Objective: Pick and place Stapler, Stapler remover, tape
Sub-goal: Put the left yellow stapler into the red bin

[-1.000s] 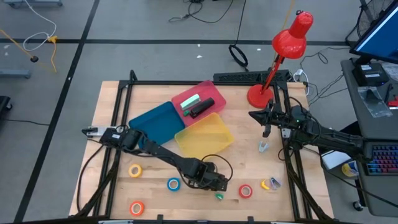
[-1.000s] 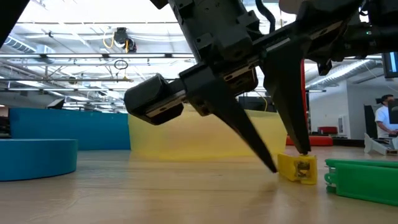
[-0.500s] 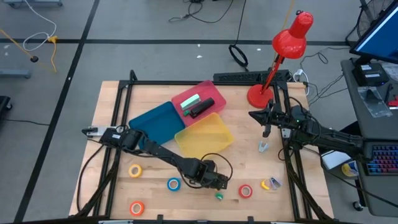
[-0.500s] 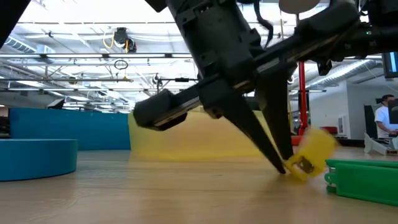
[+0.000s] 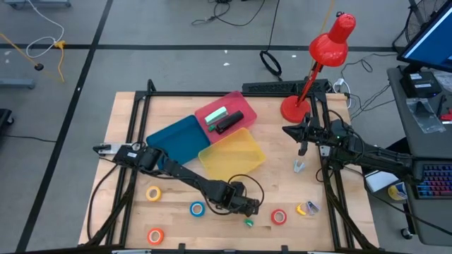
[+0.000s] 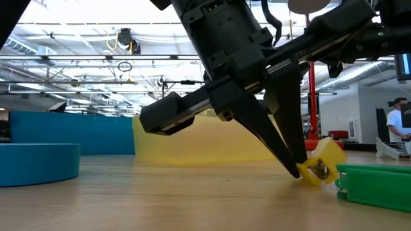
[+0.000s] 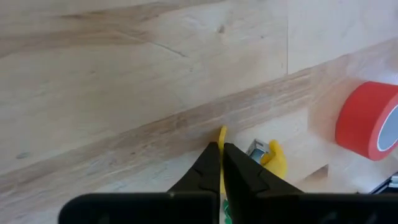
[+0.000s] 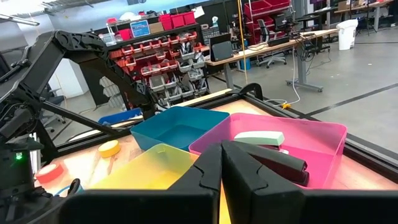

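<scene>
Stapler remover [image 6: 319, 164], yellow: pinched in left gripper [image 6: 300, 168], tilted, touching table [image 6: 160, 199] just beside green item [image 6: 376, 186]. Red tape [image 5: 279, 216] near. Right gripper [image 5: 301, 150]: pressed together, idle well apart, beside red lamp [image 5: 314, 60].

My arms are dark, jointed links with black cables looping along them. My left hand [image 6: 302, 172] ends in two long, black, tapering fingers under a blocky black housing. My right hand [image 5: 301, 150] is black too.
</scene>
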`<action>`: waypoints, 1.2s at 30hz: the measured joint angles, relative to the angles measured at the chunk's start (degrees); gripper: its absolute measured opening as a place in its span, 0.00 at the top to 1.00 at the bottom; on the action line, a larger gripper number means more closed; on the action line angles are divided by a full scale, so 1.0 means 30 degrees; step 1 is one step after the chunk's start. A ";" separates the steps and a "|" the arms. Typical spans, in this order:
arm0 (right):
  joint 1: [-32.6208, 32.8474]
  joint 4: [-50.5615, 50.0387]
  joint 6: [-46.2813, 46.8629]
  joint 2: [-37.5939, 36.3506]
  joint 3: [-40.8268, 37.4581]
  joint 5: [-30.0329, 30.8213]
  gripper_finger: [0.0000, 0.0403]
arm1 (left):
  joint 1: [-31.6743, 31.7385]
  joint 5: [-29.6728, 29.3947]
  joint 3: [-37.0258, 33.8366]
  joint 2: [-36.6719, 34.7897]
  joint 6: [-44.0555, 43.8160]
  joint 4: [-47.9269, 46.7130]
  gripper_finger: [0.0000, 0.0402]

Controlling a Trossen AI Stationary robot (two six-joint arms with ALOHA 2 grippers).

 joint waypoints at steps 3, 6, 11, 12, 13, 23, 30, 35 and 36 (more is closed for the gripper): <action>0.0004 0.0000 0.0006 0.0000 0.0000 0.0000 1.00 | 0.0007 -0.0076 0.0000 0.0000 -0.0039 0.0006 0.99; 0.0003 0.0000 0.0000 0.0007 0.0000 0.0000 1.00 | 0.0007 -0.0097 0.0007 -0.0016 -0.0038 0.0005 0.99; 0.0000 0.0000 0.0000 0.0004 0.0000 0.0000 1.00 | -0.0019 -0.0126 -0.0041 -0.0389 0.0132 -0.0029 0.99; 0.0004 -0.0007 0.0000 0.0000 0.0002 0.0000 1.00 | -0.0029 -0.0126 -0.0045 -0.0444 0.0246 -0.0042 0.99; 0.0003 -0.0007 0.0000 0.0000 0.0002 0.0000 1.00 | -0.0029 -0.0065 -0.0053 -0.0510 0.0331 -0.0039 0.99; -0.0003 -0.0137 -0.0022 0.0077 0.0003 0.0009 1.00 | -0.0122 -0.0105 -0.0051 -0.1948 0.1022 0.0379 0.99; -0.0003 0.0001 -0.0080 0.0080 0.0007 0.0001 1.00 | 0.0222 -0.1933 -0.0007 -0.4107 0.2667 0.0179 0.99; -0.0003 0.0018 -0.0138 0.0080 0.0007 0.0007 1.00 | 0.1526 -0.4212 -0.0007 -0.6202 0.4897 -0.2856 0.99; -0.0003 0.0017 -0.0138 0.0080 0.0007 0.0007 1.00 | 0.1917 -0.4674 -0.0007 -0.6599 0.5364 -0.3829 0.99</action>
